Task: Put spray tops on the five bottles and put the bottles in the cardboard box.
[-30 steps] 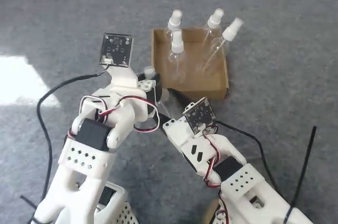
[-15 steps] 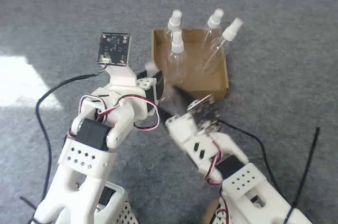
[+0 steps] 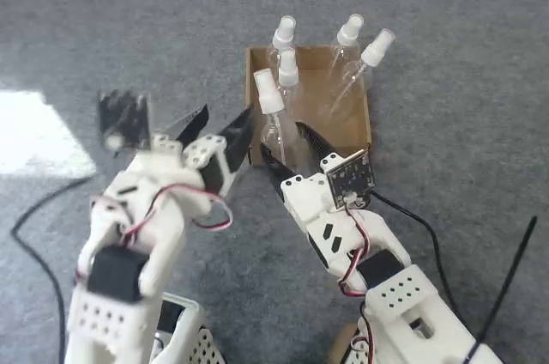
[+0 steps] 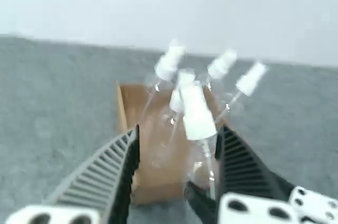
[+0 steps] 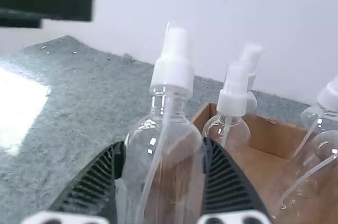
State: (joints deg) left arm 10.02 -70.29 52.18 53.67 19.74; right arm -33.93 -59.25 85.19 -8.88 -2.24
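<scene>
Right gripper (image 3: 292, 151): closed on the held bottle, and what a firm hold! The clear body was pinched low down between the two black fingers.
Held bottle (image 3: 274, 130): clear plastic, carried upright. In the right wrist view it was seen squarely between the ribbed pads, its thin dip tube running down inside.
Spray top (image 3: 268, 94): white, and it was seen seated on the neck of the held bottle.
Where the bottle was: right at the near left corner of the cardboard box (image 3: 367, 128). Whether its base was inside the rim or just above it could not be told.
Left gripper (image 3: 216, 128): spread wide with nothing between its fingers. It was found just beside the held bottle, on the side away from the box, and no contact with the bottle was seen. In the left wrist view the bottle and the box were framed between its two toothed fingers.
Cardboard box: brown, shallow and open-topped. It was set on the carpet (image 3: 455, 81) beyond both arms.
Four bottles (image 3: 288, 81): found inside the box, every one capped in white. Two were placed toward the far left of it, and two toward the far right were leaned outward.
Carpet: grey, and a bright patch of light (image 3: 34, 132) was cast across it at the left arm's side.
Cable (image 3: 412, 227): black, and it was trailed over the carpet beside the right arm.
</scene>
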